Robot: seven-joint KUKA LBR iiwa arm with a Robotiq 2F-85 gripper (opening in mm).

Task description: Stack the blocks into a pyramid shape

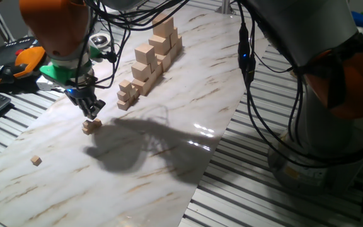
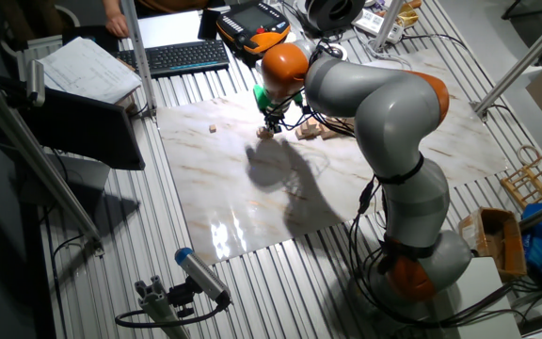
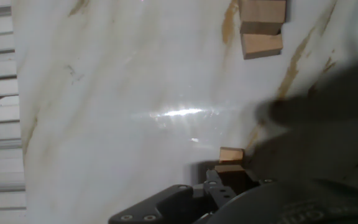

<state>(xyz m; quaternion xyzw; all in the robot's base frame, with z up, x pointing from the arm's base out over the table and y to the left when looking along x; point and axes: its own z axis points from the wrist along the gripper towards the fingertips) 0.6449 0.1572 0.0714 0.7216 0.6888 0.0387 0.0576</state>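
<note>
My gripper (image 1: 93,112) hangs low over the left part of the marble board (image 1: 188,94), shut on a tiny tan block (image 3: 231,174). Just under it lies a small cluster of the blocks (image 1: 91,126), seen in the other fixed view as blocks (image 2: 265,133) below the gripper (image 2: 269,123). In the hand view, one of these blocks (image 3: 232,153) sits just beyond the held one, whose near part is covered by the fingers (image 3: 173,202). One more tiny block (image 1: 36,161) lies alone towards the board's near left corner.
A tall stepped row of much bigger pale cubes (image 1: 151,60) runs along the far side of the board; its low end (image 3: 263,28) shows in the hand view. Off the board to the left are a keyboard (image 2: 186,56), an orange pendant (image 2: 252,24) and a tape roll (image 1: 99,43).
</note>
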